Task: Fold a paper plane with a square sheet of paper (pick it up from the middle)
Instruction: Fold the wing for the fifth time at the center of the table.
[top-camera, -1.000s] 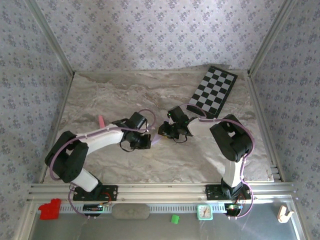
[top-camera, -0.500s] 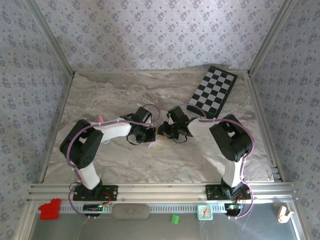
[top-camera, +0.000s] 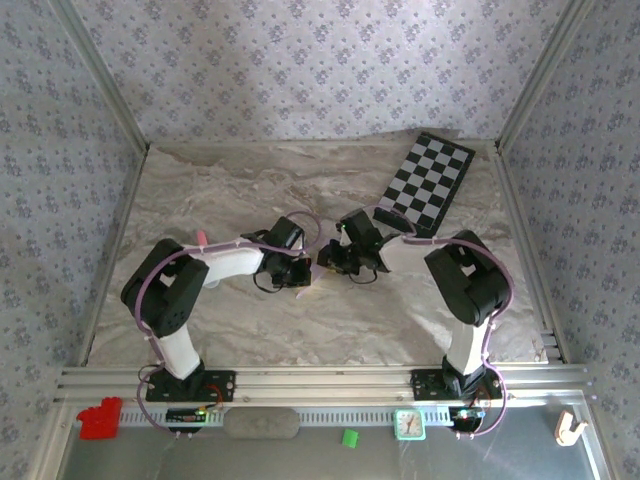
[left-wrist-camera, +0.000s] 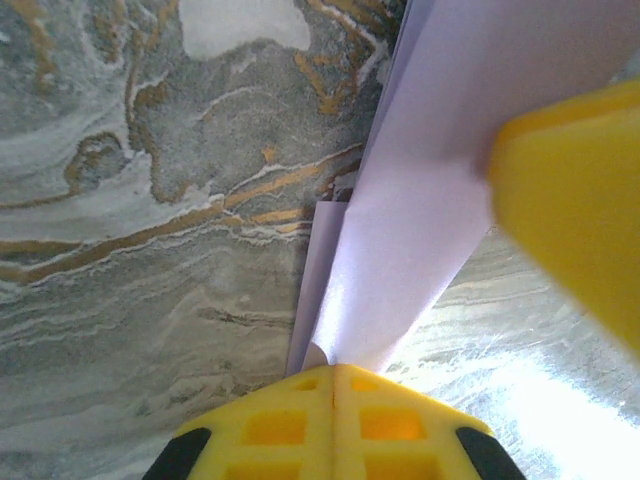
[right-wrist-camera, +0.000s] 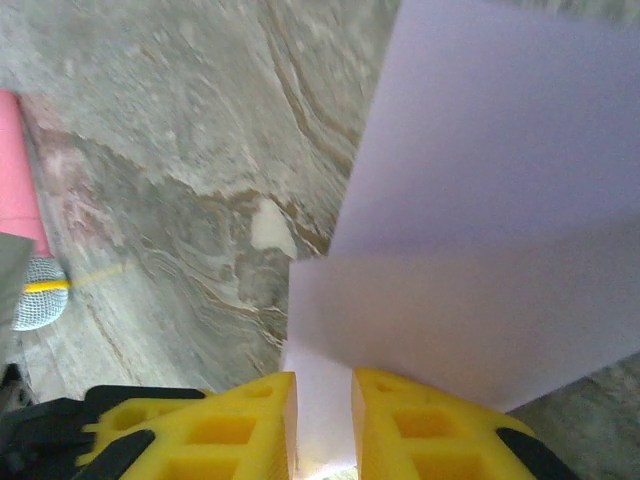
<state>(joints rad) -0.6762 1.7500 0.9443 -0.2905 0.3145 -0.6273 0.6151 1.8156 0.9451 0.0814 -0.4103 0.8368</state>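
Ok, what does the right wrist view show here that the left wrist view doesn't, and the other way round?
Right wrist view: the right hand, its fingers part open around a flap of the lilac paper, a folded layer lying across the sheet, and a pink object at the left edge. Left wrist view: the left hand shut on a narrow end of the paper, and a blurred yellow finger, seemingly the other hand's, against the paper. Both: the lilac paper and the marbled table.
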